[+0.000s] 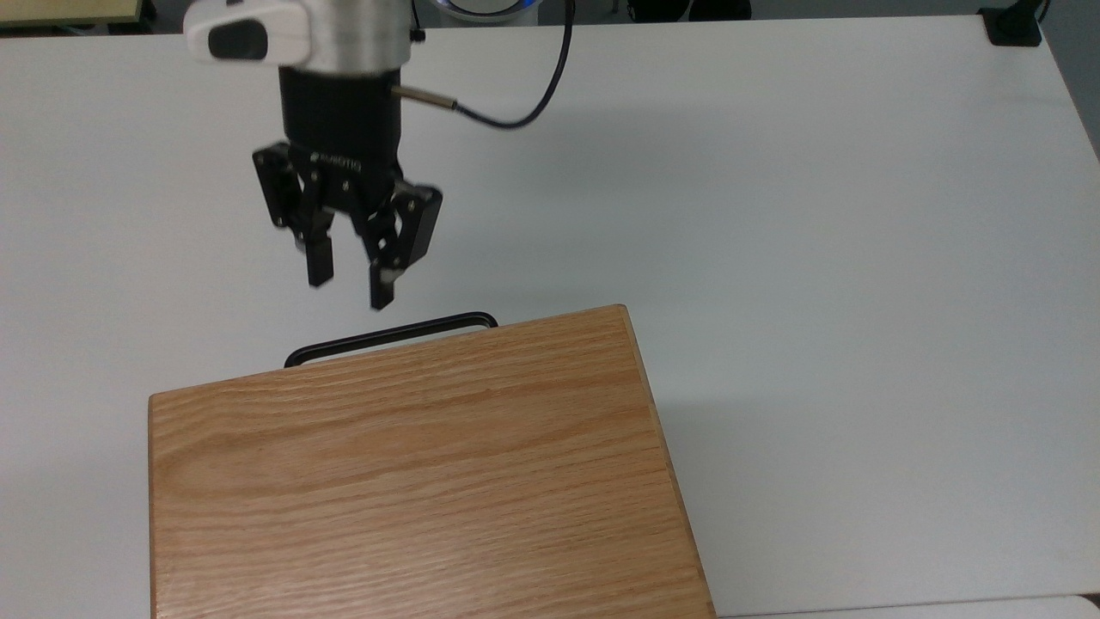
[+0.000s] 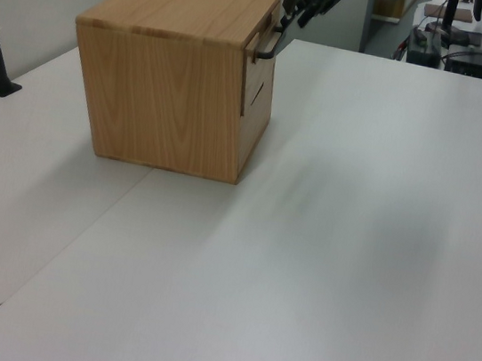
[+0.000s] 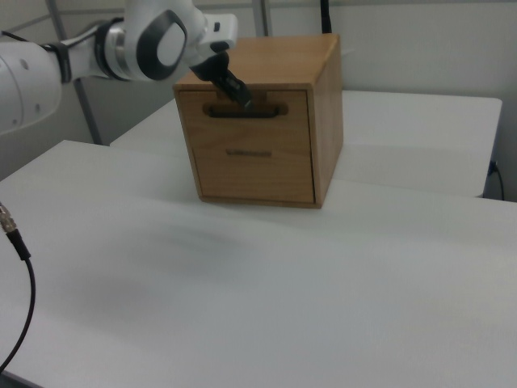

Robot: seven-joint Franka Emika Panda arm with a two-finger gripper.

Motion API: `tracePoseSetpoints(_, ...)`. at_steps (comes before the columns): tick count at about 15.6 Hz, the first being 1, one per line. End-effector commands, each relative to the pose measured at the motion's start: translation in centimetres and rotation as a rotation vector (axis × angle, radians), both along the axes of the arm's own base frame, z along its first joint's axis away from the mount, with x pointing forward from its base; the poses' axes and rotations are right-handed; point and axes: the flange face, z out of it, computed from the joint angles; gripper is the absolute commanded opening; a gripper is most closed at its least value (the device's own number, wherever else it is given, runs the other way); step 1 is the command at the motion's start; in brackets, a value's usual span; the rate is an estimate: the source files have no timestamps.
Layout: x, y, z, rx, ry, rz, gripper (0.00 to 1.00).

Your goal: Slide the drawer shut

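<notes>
My claw (image 1: 345,291) hangs over the white desk (image 1: 816,215) toward the top view's left, fingers spread with a clear gap, pinching nothing, just beyond the black bar handle (image 1: 391,336) and apart from it. In the right view my claw (image 3: 238,95) sits in front of the upper part of the cabinet face, close to the handle (image 3: 246,111); can't tell from there alone whether it touches, but the top view shows a gap. Moving right in the top view: the oak cabinet (image 1: 412,481) fills the near middle, broad grained top, and no drawer edge sticks out past it, the handle alone pokes beyond the far edge. The drawer (image 3: 244,112) is the upper front panel in the right view, flush with the cabinet face, with a second panel (image 3: 254,168) below it. In the left view the handle (image 2: 267,43) stands off the front at the top corner, front face looks level, no step. My read: sliding step looks done, drawer shut. What's in hand is release and clearing off. Next move calls for backing away from the handle without catching it; bumping the bar could tug the drawer back out. Rest of the desk to the right is bare.
</notes>
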Motion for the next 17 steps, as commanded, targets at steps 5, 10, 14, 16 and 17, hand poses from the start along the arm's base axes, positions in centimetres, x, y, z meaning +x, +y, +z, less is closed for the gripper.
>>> tracePoseSetpoints(5, -8.0, -0.6, 3.9, 0.029, 0.268, -0.032, 1.0)
tracePoseSetpoints(10, -13.8, -1.0, 3.6, 0.012, 0.456, 0.066, 1.0)
tracePoseSetpoints(14, -15.7, -1.1, 3.0, -0.018, 0.477, 0.18, 1.0)
tracePoseSetpoints(16, -15.8, -1.4, 3.0, -0.033, 0.476, 0.228, 1.0)
tracePoseSetpoints(17, -15.7, -1.8, 2.9, -0.041, 0.473, 0.25, 1.0)
